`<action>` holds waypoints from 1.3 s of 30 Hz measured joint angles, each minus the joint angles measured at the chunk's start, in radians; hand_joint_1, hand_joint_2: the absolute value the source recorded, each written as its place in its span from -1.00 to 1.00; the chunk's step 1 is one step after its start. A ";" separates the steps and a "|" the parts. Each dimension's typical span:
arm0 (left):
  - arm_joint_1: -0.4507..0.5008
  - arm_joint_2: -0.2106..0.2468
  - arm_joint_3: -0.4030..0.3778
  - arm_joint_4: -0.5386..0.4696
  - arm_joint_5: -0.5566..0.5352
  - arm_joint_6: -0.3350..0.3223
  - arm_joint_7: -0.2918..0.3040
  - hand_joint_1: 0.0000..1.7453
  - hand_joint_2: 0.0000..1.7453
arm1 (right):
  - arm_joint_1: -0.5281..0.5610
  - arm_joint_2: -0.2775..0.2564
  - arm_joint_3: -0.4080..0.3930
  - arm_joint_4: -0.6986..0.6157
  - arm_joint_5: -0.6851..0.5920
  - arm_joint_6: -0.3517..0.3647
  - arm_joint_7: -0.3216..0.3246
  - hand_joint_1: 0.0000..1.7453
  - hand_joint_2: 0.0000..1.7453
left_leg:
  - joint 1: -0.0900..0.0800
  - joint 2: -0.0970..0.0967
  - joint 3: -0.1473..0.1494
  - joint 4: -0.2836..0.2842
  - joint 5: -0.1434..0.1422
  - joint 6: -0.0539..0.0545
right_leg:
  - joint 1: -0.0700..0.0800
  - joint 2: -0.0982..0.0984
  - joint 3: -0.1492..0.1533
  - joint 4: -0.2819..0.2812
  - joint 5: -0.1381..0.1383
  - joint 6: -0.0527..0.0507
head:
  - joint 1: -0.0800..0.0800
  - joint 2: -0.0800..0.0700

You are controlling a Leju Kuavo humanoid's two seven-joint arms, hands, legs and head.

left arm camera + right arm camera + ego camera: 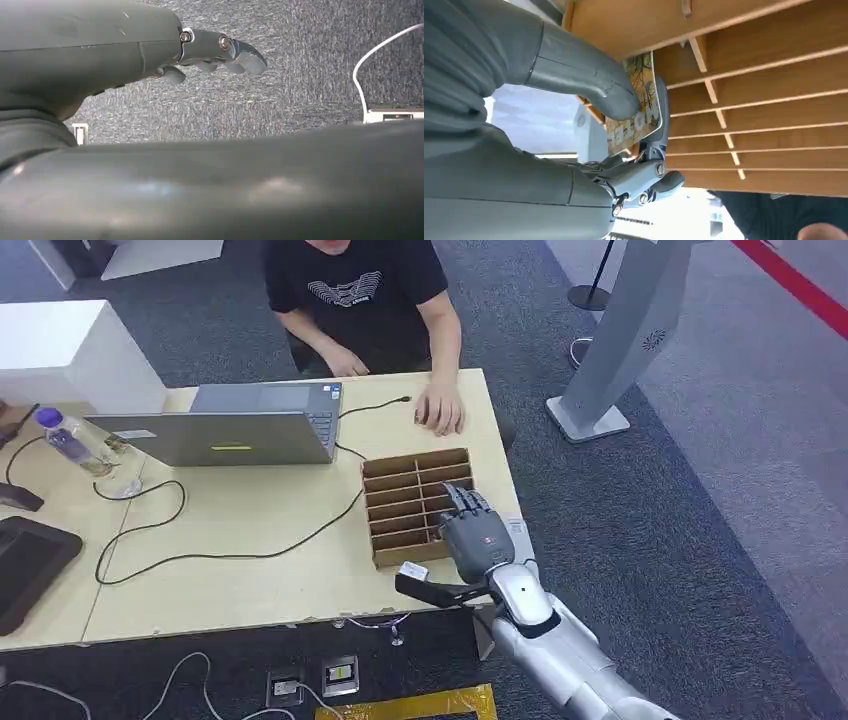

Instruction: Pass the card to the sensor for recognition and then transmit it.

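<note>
Grey carpet surrounds a pale wooden table [250,540], and the landmark on it is the cardboard slotted organizer [400,485] near the table's front right corner. The right hand [475,530] hovers right over the organizer's near right side, and the right wrist view tells the story: a card [636,107] with a yellow printed face is pinched between the thick thumb and the darker fingers [659,125], just at the mouth of the wooden slots. So the card is grasped, lifted or about to be lifted clear of its compartment; I judge this the very start, with the pass over a sensor and the handover both yet to come. No reader is plainly identifiable, so where the card goes next I cannot tell.

Down by the floor, the left hand [220,52] hangs beside the body, fingers loosely curled with nothing in them.

Beyond the organizer sits an open silver laptop [230,425], its black cable [230,540] looping across the table towards the organizer's left side. Behind the organizer a person in a black shirt [355,290] rests a hand [440,410] on the table, close to the organizer's far edge and likely in the path of any handover. Far left of the organizer stands a water bottle [75,440]. Right of it, on the carpet, rises a grey kiosk stand [620,340].
</note>
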 joint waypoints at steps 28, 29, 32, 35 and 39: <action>-0.007 0.016 -0.018 0.006 -0.004 -0.009 -0.019 -1.00 -1.00 | -0.426 -0.052 -0.188 -0.131 0.020 -0.135 -0.135 1.00 1.00 | 0.000 0.003 -0.001 0.000 0.001 -0.001 | 0.000 0.002 -0.001 0.001 0.002 -0.001 | 0.000 0.000; -0.010 0.017 -0.019 0.006 -0.004 -0.009 -0.019 -1.00 -1.00 | -0.437 -0.041 -0.187 -0.096 0.027 -0.130 -0.133 1.00 1.00 | 0.000 0.003 -0.001 0.000 0.001 -0.001 | 0.000 0.002 -0.002 0.001 0.002 -0.001 | 0.000 0.000; -0.020 0.017 -0.022 0.006 -0.005 -0.009 -0.015 -1.00 -1.00 | -0.462 -0.020 -0.185 -0.007 0.045 -0.105 -0.113 1.00 1.00 | 0.000 0.002 -0.001 0.000 0.001 -0.002 | 0.000 0.002 -0.001 0.001 0.002 -0.001 | 0.000 0.000; -0.026 0.018 -0.024 0.006 -0.009 -0.009 -0.007 -1.00 -1.00 | -0.475 0.003 -0.180 0.070 0.071 -0.073 -0.088 1.00 1.00 | 0.000 0.002 -0.001 0.000 0.002 -0.002 | 0.000 0.002 -0.002 0.001 0.002 -0.001 | 0.000 0.000; -0.036 0.019 -0.031 0.006 -0.009 -0.011 -0.001 -1.00 -1.00 | -0.479 0.018 -0.172 0.142 0.071 -0.064 -0.082 1.00 1.00 | 0.000 0.002 -0.001 0.000 0.002 -0.002 | 0.000 0.002 -0.002 0.001 0.002 -0.001 | 0.000 0.000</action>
